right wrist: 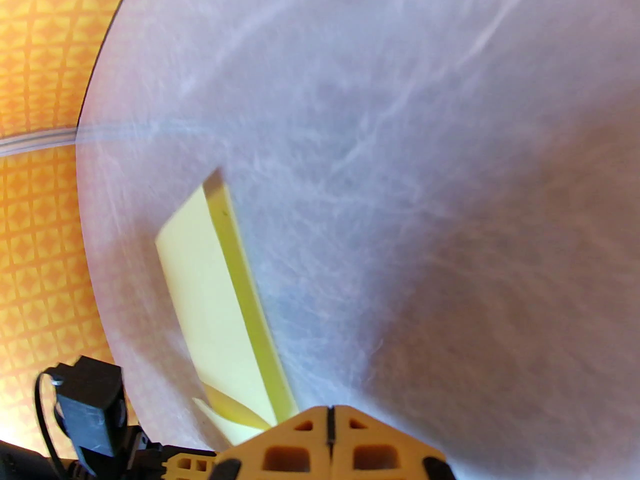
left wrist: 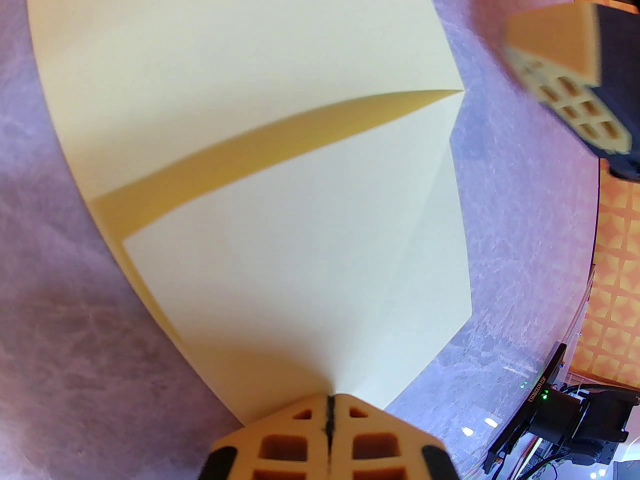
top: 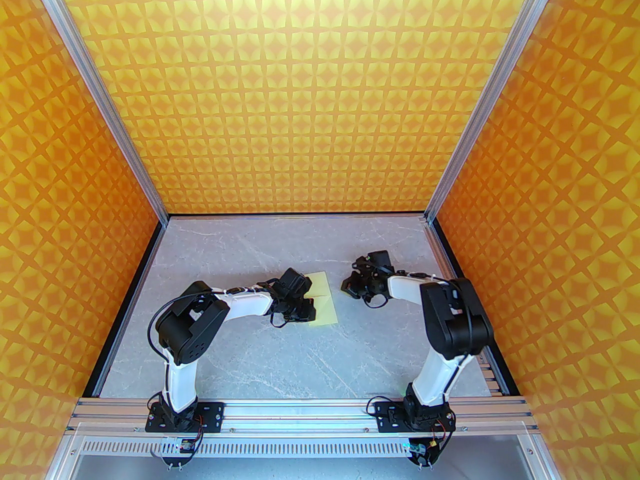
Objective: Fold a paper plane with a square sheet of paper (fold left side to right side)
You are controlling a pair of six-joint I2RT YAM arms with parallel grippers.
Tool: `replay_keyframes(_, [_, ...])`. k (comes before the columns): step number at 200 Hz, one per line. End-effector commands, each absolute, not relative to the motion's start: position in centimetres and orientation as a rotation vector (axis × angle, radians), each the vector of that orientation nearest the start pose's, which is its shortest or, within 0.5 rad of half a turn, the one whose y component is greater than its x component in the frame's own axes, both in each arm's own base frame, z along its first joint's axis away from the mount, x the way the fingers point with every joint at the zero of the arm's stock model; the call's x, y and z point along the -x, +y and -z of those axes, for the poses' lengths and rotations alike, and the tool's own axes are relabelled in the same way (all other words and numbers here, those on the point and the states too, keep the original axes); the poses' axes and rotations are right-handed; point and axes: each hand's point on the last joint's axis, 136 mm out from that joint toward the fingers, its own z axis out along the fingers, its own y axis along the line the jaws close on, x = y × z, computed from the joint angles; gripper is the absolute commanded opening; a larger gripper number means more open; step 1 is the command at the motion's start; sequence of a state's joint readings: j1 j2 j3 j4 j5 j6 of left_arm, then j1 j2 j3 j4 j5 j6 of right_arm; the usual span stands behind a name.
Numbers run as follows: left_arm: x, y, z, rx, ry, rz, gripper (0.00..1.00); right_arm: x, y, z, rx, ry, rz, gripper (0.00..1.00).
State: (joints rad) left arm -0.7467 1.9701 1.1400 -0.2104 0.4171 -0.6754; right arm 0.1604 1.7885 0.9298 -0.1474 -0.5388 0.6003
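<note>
Square sheet of paper: pale yellow, partly folded, one flap laid over the rest with a darker shadowed band under its raised edge. Spread flat on the grey marbled surface, straight ahead of the left claw and off to the left of the right claw. Left claw: fully shut, tips pressed together and touching the sheet's nearest edge (pinched layer or mere contact: impossible to tell). Right claw: fully shut, nothing held, near the sheet's right edge but apart from it in the overhead view, tips low over bare surface. Both claws pointed toward each other, with the sheet between them.
</note>
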Motion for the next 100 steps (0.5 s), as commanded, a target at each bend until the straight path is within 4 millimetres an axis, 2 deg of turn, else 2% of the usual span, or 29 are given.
replay_keyframes(1, [-24.7,-32.1,3.1,-0.247,3.073,0.724,0.00,-36.4,17.4,-4.0,-0.266,2.672,-0.967,0.00])
replay_keyframes(22, [-24.8,-32.3,2.9,-0.251,3.067,0.733,0.00,-35.5,20.2,-3.8,-0.195,2.685,-1.039,0.00])
replay_keyframes(38, [-24.9,-32.4,2.9,-0.251,3.067,0.733,0.00,-35.2,21.0,-3.0,-0.200,2.698,-1.054,0.00])
replay_keyframes(74, [-25.0,-32.5,2.7,-0.252,3.062,0.739,0.00,-34.7,20.3,-0.2,-0.239,2.771,-0.981,0.00])
replay_keyframes(100, [-25.8,-33.4,1.1,-0.257,3.018,0.789,0.00,-34.4,19.5,1.6,-0.239,2.834,-0.888,0.00])
